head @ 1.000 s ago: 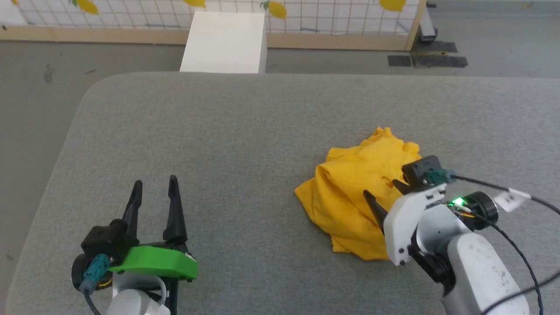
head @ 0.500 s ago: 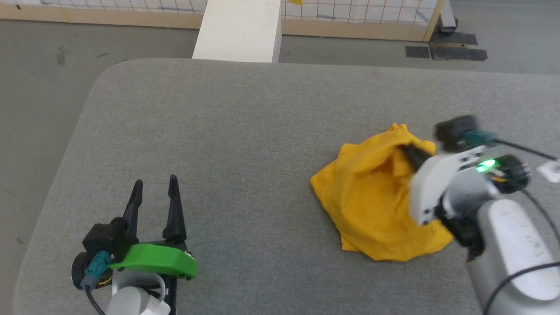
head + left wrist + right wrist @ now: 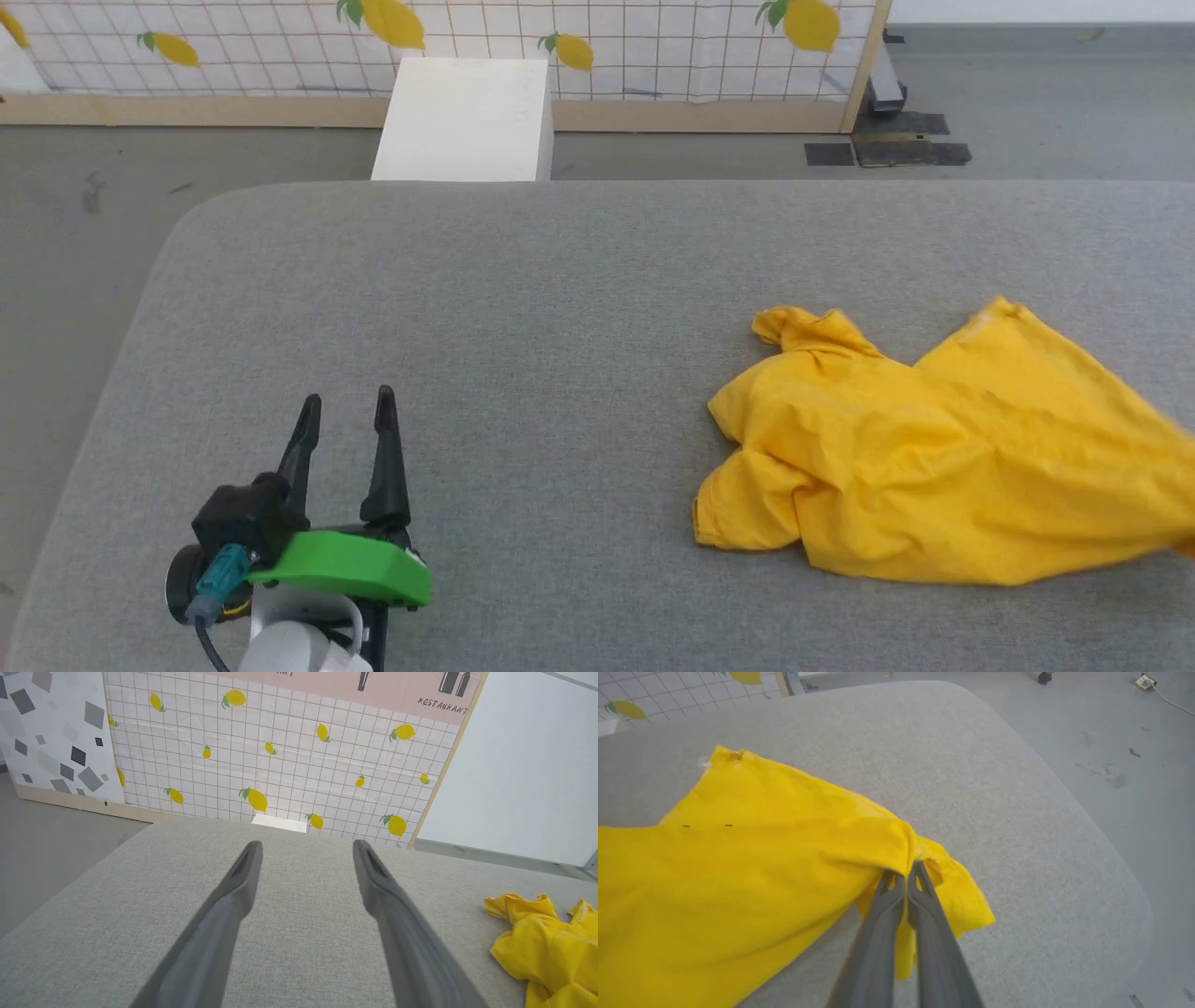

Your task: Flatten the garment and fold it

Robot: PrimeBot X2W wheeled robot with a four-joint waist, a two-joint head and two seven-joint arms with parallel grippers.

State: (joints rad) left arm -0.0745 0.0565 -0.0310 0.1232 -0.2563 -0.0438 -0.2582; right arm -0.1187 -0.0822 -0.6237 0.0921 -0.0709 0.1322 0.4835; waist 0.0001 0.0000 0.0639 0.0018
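Whereas a second ago the T-shirt (image 3: 934, 467) sat bunched, it now lies drawn out at lower right of the head view on the grey table (image 3: 560, 261); flattening looks begun. The right gripper (image 3: 906, 879) pinches its edge, jaws closed; the left gripper (image 3: 345, 415) gapes, empty. Count: one T-shirt, two grippers.

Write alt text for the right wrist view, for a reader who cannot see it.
The right gripper, its two dark fingers pressed together, pinches a bunched edge of the mustard-yellow garment over a grey fabric-covered surface. The rest of the cloth spreads wrinkled toward the view's left, and bare floor lies beyond the surface's rounded corner.
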